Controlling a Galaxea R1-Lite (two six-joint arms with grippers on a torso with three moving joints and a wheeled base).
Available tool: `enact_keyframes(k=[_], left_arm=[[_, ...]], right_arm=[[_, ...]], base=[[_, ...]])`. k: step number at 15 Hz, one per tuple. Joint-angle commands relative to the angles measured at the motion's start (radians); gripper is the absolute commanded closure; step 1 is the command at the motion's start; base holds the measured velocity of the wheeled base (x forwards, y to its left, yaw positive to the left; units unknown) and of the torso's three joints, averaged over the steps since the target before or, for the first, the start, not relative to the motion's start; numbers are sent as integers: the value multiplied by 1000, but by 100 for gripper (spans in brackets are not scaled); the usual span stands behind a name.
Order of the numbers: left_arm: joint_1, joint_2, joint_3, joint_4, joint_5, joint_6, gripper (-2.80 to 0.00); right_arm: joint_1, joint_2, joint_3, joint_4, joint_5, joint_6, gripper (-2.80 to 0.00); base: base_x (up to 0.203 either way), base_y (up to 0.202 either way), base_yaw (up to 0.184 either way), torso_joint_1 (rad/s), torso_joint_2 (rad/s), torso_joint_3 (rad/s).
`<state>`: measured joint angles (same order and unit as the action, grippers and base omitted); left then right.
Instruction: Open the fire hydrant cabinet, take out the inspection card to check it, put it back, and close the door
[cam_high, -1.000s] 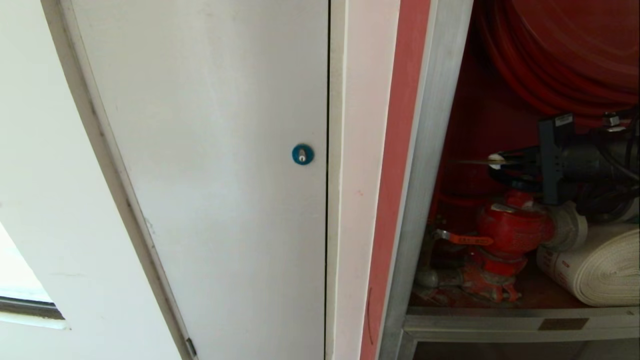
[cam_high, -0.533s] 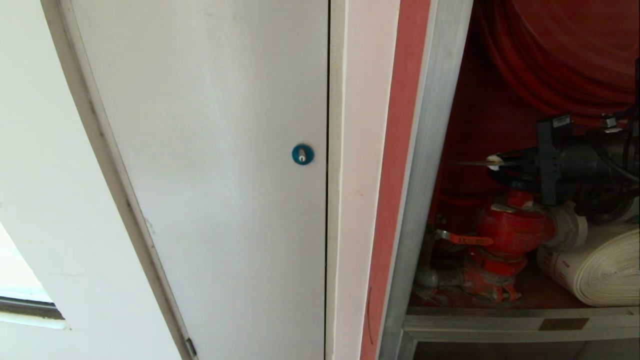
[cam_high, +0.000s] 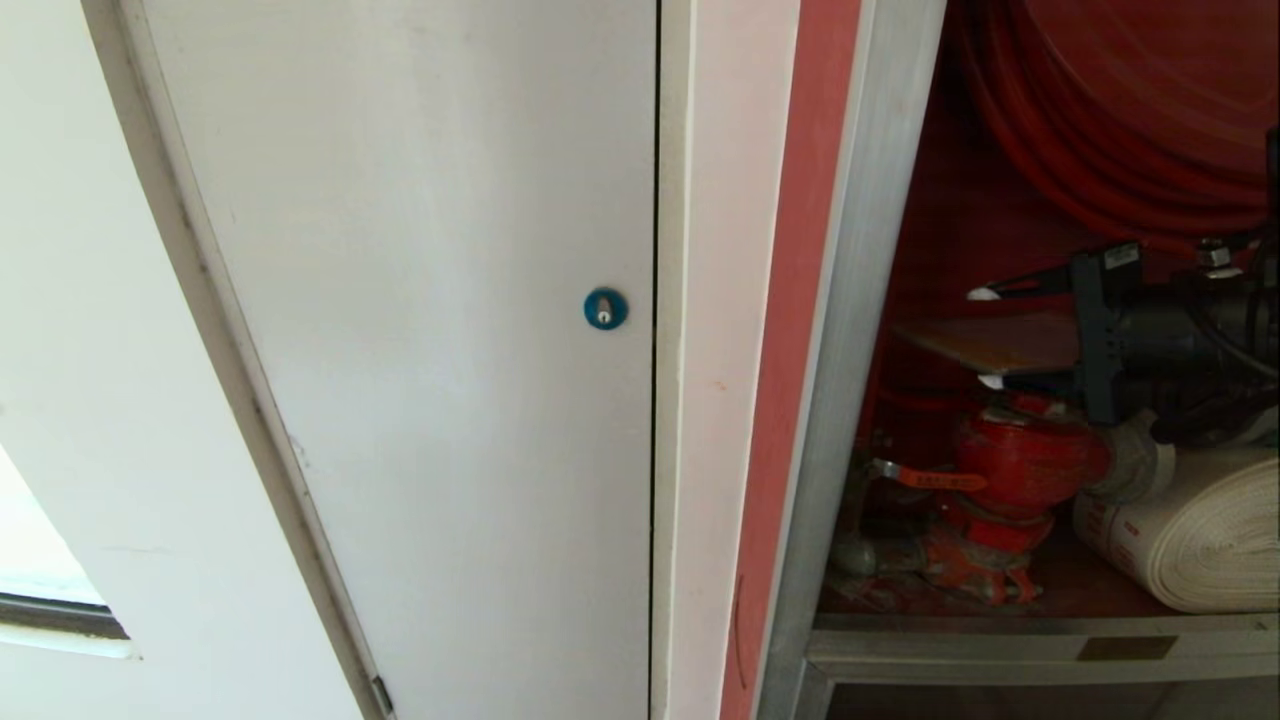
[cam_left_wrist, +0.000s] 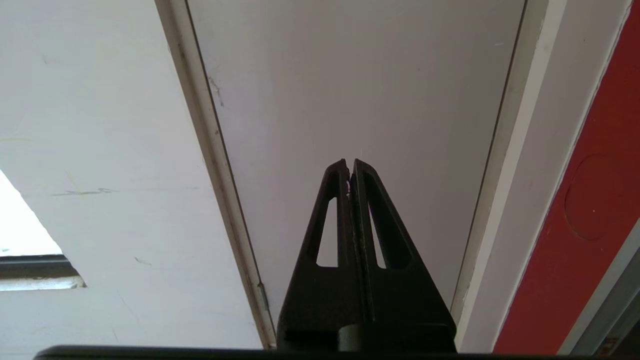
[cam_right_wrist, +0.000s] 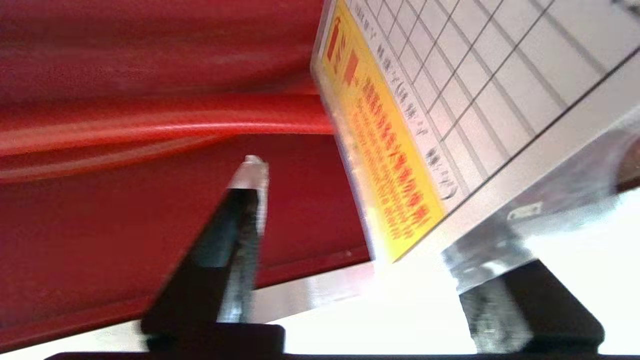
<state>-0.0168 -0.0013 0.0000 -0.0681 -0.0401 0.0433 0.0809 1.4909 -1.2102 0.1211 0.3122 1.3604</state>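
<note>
Inside the open fire hydrant cabinet (cam_high: 850, 330), on the right of the scene, the right gripper (cam_high: 985, 338) reaches in from the right with its two black fingers spread wide. The inspection card (cam_high: 990, 342) lies nearly flat between them, resting against the lower finger and clear of the upper one; nothing is clamped. Up close, the card (cam_right_wrist: 450, 100) is glossy and stiff in a clear sleeve, with a yellow band of red print along one edge and a white ruled grid. Below it sit a rounded red valve (cam_high: 1020, 465) and a coiled white woven hose (cam_high: 1190, 540); ribbed red hose (cam_high: 1130, 110) loops above. The left gripper (cam_left_wrist: 351, 167), fingers pressed together and empty, faces a smooth grey-white panel door (cam_high: 420, 300).
</note>
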Motion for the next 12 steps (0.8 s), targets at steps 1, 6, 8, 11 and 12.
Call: enact_keyframes(k=[1, 6, 8, 11, 12], left_arm=[[0, 1, 28, -1, 0, 0, 0], [0, 1, 28, -1, 0, 0, 0], [0, 1, 28, -1, 0, 0, 0], [0, 1, 28, -1, 0, 1, 0], [0, 1, 28, -1, 0, 1, 0]], right_arm=[[0, -5, 20, 0, 5, 6, -280], [1, -61, 71, 2, 5, -31, -280], [2, -102, 99, 4, 6, -48, -280], [6, -207, 128, 66, 7, -112, -280], [6, -257, 130, 107, 7, -138, -280]], base=[[0, 0, 0, 0, 0, 0], [0, 0, 0, 0, 0, 0], [0, 0, 0, 0, 0, 0], [0, 0, 0, 0, 0, 0], [0, 0, 0, 0, 0, 0]])
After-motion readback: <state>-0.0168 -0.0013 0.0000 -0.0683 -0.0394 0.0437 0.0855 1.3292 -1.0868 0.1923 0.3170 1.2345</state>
